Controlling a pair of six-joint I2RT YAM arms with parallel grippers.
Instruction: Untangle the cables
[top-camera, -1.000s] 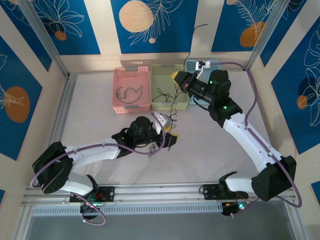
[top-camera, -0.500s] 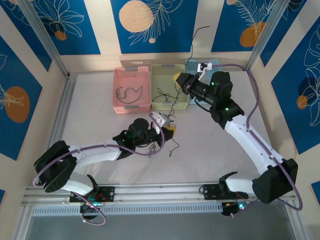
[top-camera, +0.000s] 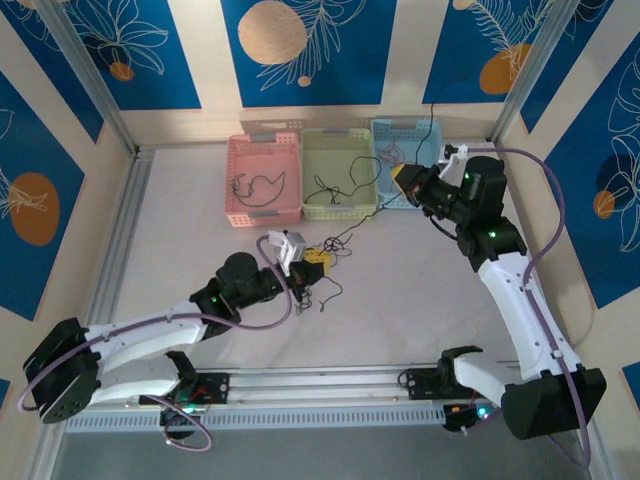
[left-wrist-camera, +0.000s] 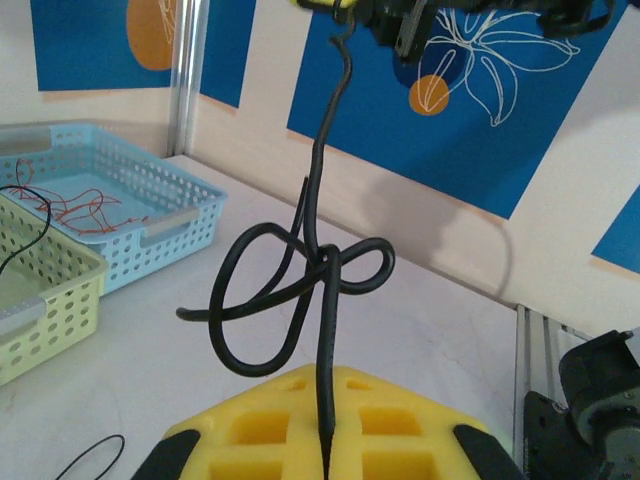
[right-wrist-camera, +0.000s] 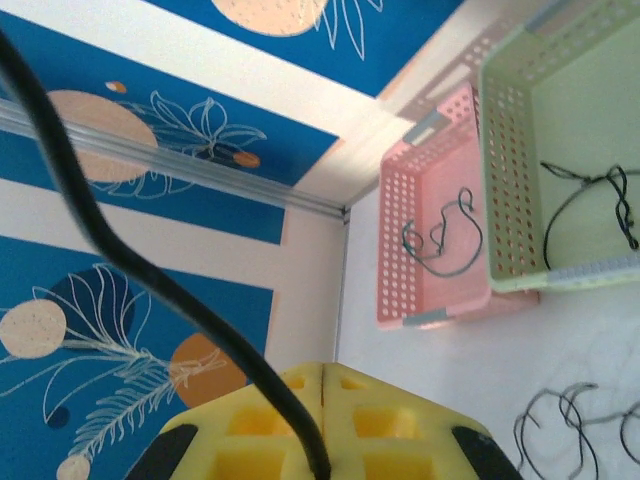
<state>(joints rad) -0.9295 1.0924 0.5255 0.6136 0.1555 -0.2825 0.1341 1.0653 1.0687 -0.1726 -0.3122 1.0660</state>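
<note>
Left gripper (left-wrist-camera: 326, 455) clamped on black cable (left-wrist-camera: 322, 190); right gripper (right-wrist-camera: 322, 450) clamped on same cable, further along. Risk: pulling apart cinches knot (left-wrist-camera: 326, 262) tighter; cable may slip free.

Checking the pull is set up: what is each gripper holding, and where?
One black cable, held by both: the left gripper clamps it on one side of the knot, the right gripper on the other side.

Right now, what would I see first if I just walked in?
A knotted black cable stretched between the left gripper and right gripper, over the table. Behind it, a pink basket, green basket and blue basket line the back wall.
</note>
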